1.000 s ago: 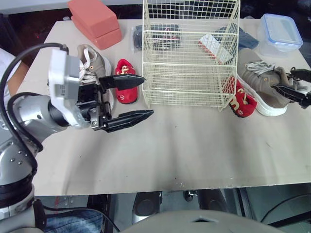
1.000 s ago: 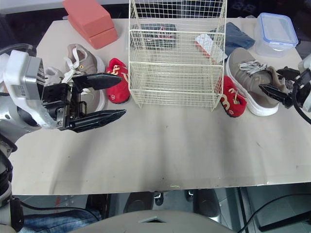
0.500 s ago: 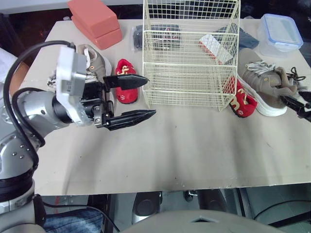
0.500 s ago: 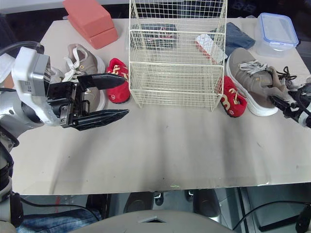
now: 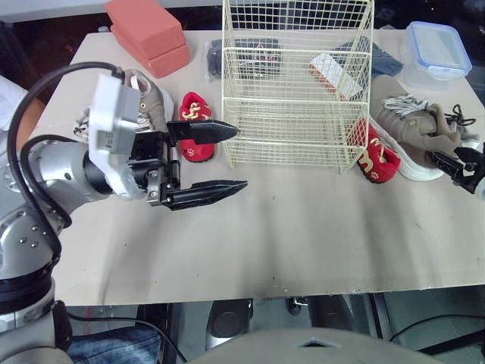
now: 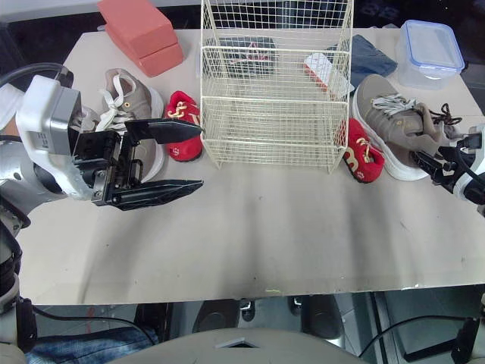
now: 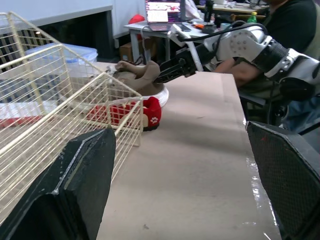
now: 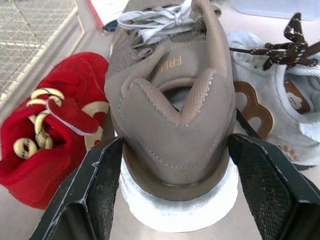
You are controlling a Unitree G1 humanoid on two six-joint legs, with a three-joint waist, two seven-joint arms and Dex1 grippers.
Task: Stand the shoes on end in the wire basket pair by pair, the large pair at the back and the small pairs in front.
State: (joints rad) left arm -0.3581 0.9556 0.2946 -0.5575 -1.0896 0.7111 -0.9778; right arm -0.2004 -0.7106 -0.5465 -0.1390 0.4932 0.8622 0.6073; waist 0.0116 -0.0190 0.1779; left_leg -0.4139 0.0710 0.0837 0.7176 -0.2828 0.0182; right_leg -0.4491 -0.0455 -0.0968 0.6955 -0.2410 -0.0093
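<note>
The cream wire basket (image 5: 295, 83) stands at the back middle of the table. To its left lie a taupe sneaker (image 5: 148, 102) and a small red shoe (image 5: 195, 117). My left gripper (image 5: 241, 157) hovers open in front of them, holding nothing. On the basket's right lie the other red shoe (image 5: 379, 159) and the second taupe sneaker (image 5: 409, 125). My right gripper (image 8: 176, 142) is open at that sneaker's heel (image 8: 175, 125), one finger on each side. A pale small shoe with brown laces (image 8: 270, 115) lies beside it.
A salmon box (image 5: 148, 34) sits at the back left and a clear tub with a blue lid (image 5: 436, 49) at the back right. A dark item in clear plastic and a folded denim cloth (image 5: 371, 57) lie behind the basket. A person sits beyond the table's right end (image 7: 295, 20).
My right gripper has come down at the sneaker's heel. My left gripper has drifted slightly right and stays open.
</note>
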